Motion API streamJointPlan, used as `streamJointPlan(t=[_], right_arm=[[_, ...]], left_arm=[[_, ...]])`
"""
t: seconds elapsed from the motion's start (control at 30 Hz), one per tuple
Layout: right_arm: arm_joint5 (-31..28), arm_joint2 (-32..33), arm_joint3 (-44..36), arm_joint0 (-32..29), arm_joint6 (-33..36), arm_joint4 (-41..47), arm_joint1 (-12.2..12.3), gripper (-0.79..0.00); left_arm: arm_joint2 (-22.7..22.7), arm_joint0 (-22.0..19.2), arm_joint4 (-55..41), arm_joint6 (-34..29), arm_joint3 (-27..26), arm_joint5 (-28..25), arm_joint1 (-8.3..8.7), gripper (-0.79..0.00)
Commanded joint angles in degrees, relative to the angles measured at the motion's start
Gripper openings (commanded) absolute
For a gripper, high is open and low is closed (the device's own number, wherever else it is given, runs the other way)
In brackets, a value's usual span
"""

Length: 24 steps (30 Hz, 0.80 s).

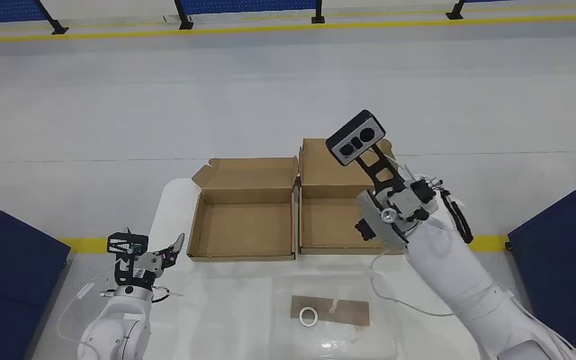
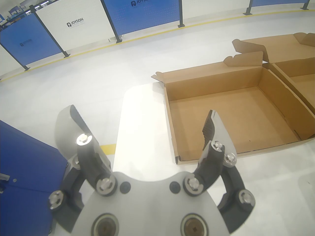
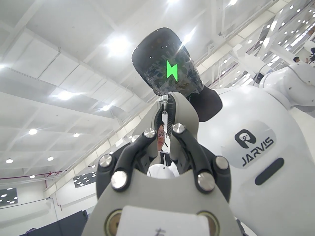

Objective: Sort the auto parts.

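My right gripper is raised and turned upward, away from the table, shut on a small metal spring-like part pinched between its fingertips. In the top view that arm hangs over the right side of the right cardboard box. The left cardboard box stands beside it with nothing inside. My left gripper is open and holds nothing, low over the table's left end, pointing at the left box. A white ring lies on a cardboard sheet near the front.
Both boxes have their lids folded open toward the far side. The white table has free room between the boxes and the cardboard sheet. A thin cable trails from the right arm over the table. Blue panels flank the table.
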Motion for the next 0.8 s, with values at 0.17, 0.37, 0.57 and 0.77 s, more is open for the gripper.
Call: streamJointPlan(t=[0.17, 0.37, 0.57, 0.77], right_arm=[[-0.19, 0.75, -1.07, -0.88, -0.14, 2.98, -1.26, -0.785], [0.88, 1.90, -2.65, -1.61, -0.19, 3.33, -1.89, -0.785], [0.88, 1.90, -2.65, -1.61, -0.19, 3.33, -1.89, -0.785], [0.88, 1.90, -2.65, -1.61, -0.19, 3.33, -1.89, -0.785]], left_arm=[[0.00, 0.00, 0.00, 0.00, 0.00, 0.00, 0.00, 0.000], [0.00, 0.00, 0.00, 0.00, 0.00, 0.00, 0.00, 0.000], [0.00, 0.00, 0.00, 0.00, 0.00, 0.00, 0.00, 0.000], [0.00, 0.00, 0.00, 0.00, 0.00, 0.00, 0.00, 0.000]])
